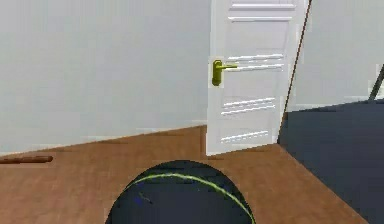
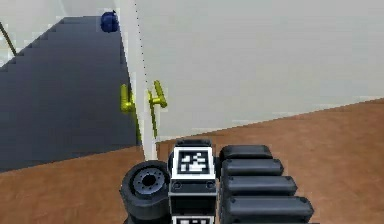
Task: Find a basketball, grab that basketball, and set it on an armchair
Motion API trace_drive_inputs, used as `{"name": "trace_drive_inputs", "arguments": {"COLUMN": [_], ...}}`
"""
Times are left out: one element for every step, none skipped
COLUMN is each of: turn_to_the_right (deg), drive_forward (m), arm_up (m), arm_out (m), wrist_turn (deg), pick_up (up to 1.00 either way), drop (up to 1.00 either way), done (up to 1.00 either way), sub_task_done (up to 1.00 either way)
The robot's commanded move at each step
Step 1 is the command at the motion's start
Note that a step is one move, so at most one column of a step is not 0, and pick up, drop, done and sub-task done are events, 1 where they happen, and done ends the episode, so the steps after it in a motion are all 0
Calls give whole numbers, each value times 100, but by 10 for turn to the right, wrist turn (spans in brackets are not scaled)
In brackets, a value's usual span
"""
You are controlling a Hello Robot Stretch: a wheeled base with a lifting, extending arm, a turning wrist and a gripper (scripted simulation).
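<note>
So the gripper [image 2: 148, 188] sits low, tucked in by the robot's body. It's just a dark round lump left of a white marker square [image 2: 194, 162], with the arm [image 2: 260, 188] bunched up in black ribbed blocks on the other side. I can't pick out the fingers at all, so I can't tell how they're set or whether they've got hold of anything.

The only ball-looking thing is a small blue round blob [image 2: 108, 20], far out on the dark floor [image 2: 60, 100] at the arm side view's upper left. It's well apart from the gripper and close to the line of the door's edge. I can't swear it's the ball in question.

Room to move: the round base [image 1: 180, 195] stands on bare wood floor [image 1: 90, 180], with a white wall [image 1: 100, 70] ahead. The white door [image 1: 250, 75] stands swung open. To its right in the forward view the wood stops at a straight line and the dark floor starts. In the arm side view the door stands edge-on, out past the gripper.

Count:
- one door
- two brass handles, one per face [image 2: 127, 100] [image 2: 157, 97]
- one blue blob
- one long brown stick thing [image 1: 25, 158], flat on the wood by the wall at the forward view's left
- one dark slanted thing [image 1: 378, 80] at its right edge, too cut off to name
</note>
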Motion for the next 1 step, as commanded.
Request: {"name": "trace_drive_inputs", "arguments": {"turn_to_the_right": [60], "drive_forward": [0], "arm_up": [0], "arm_out": [0], "wrist_turn": [0], "pick_up": [0], "drop": [0], "done": [0], "sub_task_done": [0]}}
